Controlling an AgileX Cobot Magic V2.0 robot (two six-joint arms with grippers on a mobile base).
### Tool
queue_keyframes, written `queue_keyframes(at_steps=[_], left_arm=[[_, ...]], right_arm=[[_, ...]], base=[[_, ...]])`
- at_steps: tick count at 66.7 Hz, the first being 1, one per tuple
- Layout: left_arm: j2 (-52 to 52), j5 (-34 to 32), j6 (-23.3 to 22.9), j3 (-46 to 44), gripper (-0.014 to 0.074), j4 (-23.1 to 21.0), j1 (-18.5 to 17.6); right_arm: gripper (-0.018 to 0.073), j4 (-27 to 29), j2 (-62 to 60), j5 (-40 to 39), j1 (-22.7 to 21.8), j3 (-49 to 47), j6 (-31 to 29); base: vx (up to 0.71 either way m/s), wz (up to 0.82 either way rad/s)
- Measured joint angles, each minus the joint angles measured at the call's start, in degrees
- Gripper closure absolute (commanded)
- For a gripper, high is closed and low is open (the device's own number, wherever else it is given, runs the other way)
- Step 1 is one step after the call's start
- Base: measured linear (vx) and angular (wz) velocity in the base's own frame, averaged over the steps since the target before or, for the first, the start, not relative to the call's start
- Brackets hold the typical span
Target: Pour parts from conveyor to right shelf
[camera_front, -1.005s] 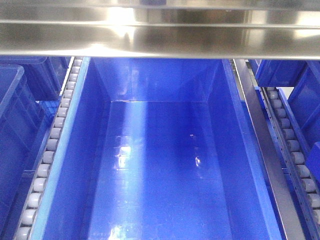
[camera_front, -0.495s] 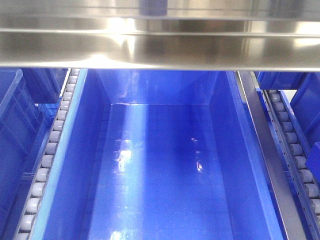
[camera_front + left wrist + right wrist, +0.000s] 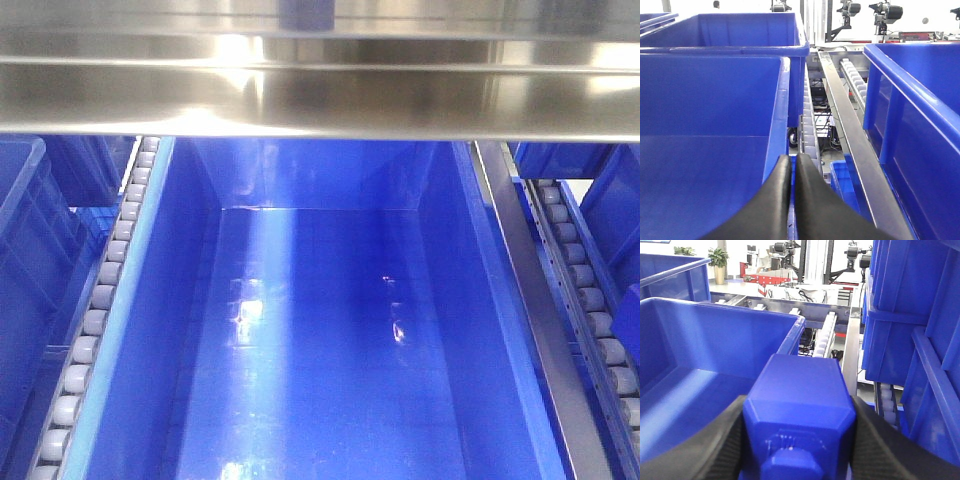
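My right gripper (image 3: pixel 799 404) is shut on a part, a bright blue block (image 3: pixel 800 385) with a round knob facing the camera. It is held above the near right corner of a deep blue bin (image 3: pixel 700 355). My left gripper (image 3: pixel 793 160) is shut, its black fingers (image 3: pixel 775 200) almost touching, with only a thin blue sliver between them. It sits beside the right rim of a large blue bin (image 3: pixel 705 150). The front view looks down into a glossy blue bin (image 3: pixel 320 330) on the right shelf, under its steel beam (image 3: pixel 320 95). No part lies in it and neither gripper shows there. The conveyor is out of view.
Grey roller tracks (image 3: pixel 100 300) and a steel rail (image 3: pixel 530 310) flank the middle bin, with more blue bins (image 3: pixel 30 260) on both sides. Stacked blue bins (image 3: pixel 910 305) rise close on the right of my right gripper. A steel rail (image 3: pixel 850 135) and another bin (image 3: pixel 920 110) lie right of my left gripper.
The front view shifted slightly a second ago, with the steel beam dropping lower in the frame. It has held still over the last half second.
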Motion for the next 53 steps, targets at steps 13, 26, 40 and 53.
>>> queue_keyframes(at_steps=[13, 26, 40, 53], left_arm=[[0.0, 0.0, 0.0, 0.0, 0.0603, 0.0, 0.0], [0.0, 0.0, 0.0, 0.0, 0.0603, 0.0, 0.0], [0.0, 0.0, 0.0, 0.0, 0.0603, 0.0, 0.0], [0.0, 0.0, 0.0, 0.0, 0.0603, 0.0, 0.0]], right_arm=[[0.0567, 0.0, 0.0, 0.0, 0.0, 0.0, 0.0], [0.0567, 0.0, 0.0, 0.0, 0.0, 0.0, 0.0], [0.0566, -0.05, 0.0, 0.0, 0.0, 0.0, 0.0], [0.0564, 0.56, 1.62, 0.4, 0.0, -1.81, 0.0]], base=[[0.0, 0.0], [0.0, 0.0], [0.0, 0.0], [0.0, 0.0]])
